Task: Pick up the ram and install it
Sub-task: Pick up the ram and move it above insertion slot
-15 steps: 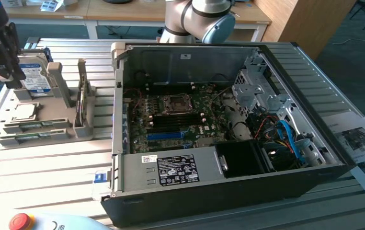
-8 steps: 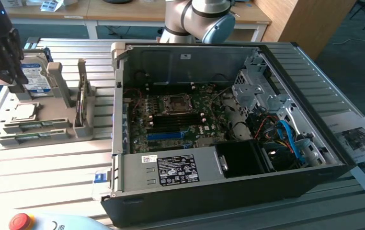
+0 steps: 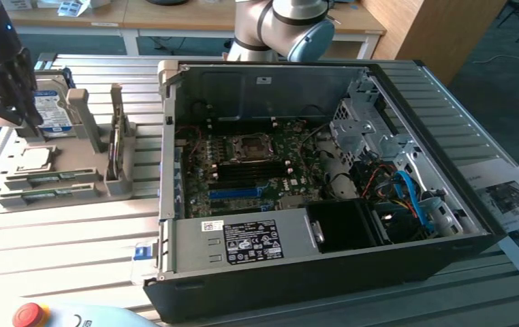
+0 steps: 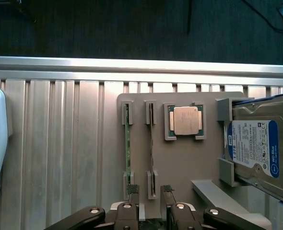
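Two ram sticks stand on edge in a grey holder tray (image 4: pixel 180 163): a green ram (image 4: pixel 127 143) and a second ram (image 4: pixel 151 143) seen edge-on. In the exterior view they lie at the tray's front, ram (image 3: pixel 49 178) and ram (image 3: pixel 46 197). My gripper (image 4: pixel 150 191) is open above the tray, its fingertips (image 4: pixel 133 189) either side of the near end of the edge-on stick, apart from it. In the exterior view the black gripper (image 3: pixel 9 109) hangs over the tray at the far left. The motherboard (image 3: pixel 250 170) with its dark memory slots (image 3: pixel 241 176) lies inside the open computer case (image 3: pixel 332 272).
On the same tray sit a CPU (image 4: pixel 184 120) and a blue-labelled hard drive (image 4: pixel 261 148) in an upright bracket. The slatted aluminium table (image 4: pixel 60 143) ends at a rail beyond the tray. A red emergency stop (image 3: pixel 30 315) sits at the front left. The arm's base (image 3: pixel 287 27) stands behind the case.
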Action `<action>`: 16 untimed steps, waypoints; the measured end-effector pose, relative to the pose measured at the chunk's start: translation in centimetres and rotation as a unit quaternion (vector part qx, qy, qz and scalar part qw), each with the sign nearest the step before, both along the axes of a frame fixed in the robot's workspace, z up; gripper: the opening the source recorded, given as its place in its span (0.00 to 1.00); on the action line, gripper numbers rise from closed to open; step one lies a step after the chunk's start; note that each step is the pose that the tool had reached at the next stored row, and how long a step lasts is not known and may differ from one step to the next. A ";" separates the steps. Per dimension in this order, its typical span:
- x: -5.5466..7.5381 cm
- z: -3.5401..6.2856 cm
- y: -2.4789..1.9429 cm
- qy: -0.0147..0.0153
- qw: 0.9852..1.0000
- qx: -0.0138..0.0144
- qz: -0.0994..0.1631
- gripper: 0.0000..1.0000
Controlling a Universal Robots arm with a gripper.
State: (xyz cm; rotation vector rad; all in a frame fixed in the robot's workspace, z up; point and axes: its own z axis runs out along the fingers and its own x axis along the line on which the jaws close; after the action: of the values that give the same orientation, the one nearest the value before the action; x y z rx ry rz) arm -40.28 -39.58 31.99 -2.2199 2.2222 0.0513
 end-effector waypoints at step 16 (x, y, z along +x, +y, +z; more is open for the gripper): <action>0.0 -1.92 0.00 0.000 1.000 0.000 0.000 0.31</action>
State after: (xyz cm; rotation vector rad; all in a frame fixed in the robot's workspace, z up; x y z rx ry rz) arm -40.28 -39.58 30.08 -2.2198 2.2222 0.0514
